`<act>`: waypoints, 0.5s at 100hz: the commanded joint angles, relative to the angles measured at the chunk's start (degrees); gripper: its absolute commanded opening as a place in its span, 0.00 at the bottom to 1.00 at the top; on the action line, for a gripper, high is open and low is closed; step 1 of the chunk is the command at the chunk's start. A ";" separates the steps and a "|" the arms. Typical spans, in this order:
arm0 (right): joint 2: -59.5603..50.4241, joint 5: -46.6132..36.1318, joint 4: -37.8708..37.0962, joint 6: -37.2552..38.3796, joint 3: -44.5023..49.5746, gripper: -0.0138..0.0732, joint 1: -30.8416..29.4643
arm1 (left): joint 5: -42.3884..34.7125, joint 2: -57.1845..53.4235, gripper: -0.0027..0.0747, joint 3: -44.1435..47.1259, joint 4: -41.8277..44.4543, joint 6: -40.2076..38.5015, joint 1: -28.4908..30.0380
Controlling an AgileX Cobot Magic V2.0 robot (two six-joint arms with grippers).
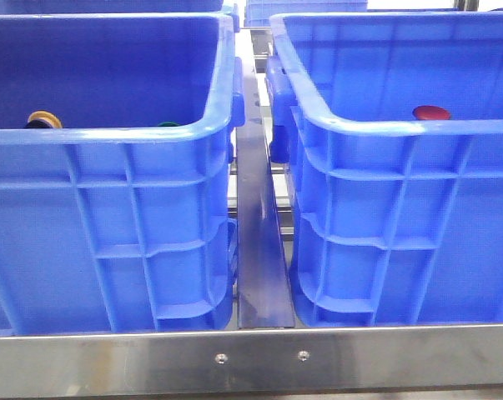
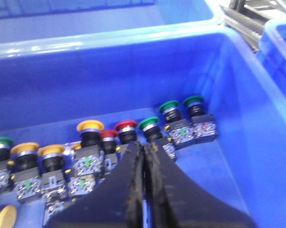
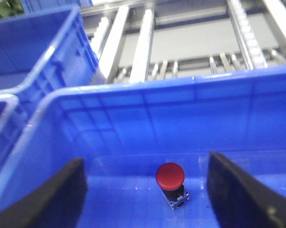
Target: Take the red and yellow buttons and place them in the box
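the left crate [image 1: 109, 200] holds a row of yellow buttons [image 2: 89, 127], red buttons [image 2: 126, 126] and green buttons [image 2: 169, 107], with the left claw [image 2: 143, 149] pressed together just above them. the right crate [image 1: 401, 208] holds one red button [image 3: 170, 176], upright on its floor, between the wide-apart fingers [image 3: 237, 194] of the right claw [image 3: 147, 190].
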 commanded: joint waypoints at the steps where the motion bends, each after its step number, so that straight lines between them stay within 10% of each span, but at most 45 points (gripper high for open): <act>1: -5.67 -0.37 0.02 -0.46 0.86 0.65 -0.01 | -0.94 -1.06 0.01 -1.57 1.78 -0.47 0.13; 31: -13.83 -0.37 0.02 -0.46 3.12 0.11 -0.01 | -0.85 -1.06 0.02 -1.57 1.78 -0.47 0.13; 50: -13.82 -0.07 0.02 -0.46 3.12 0.08 -0.01 | -0.85 -1.06 0.29 -1.57 1.78 -0.47 0.13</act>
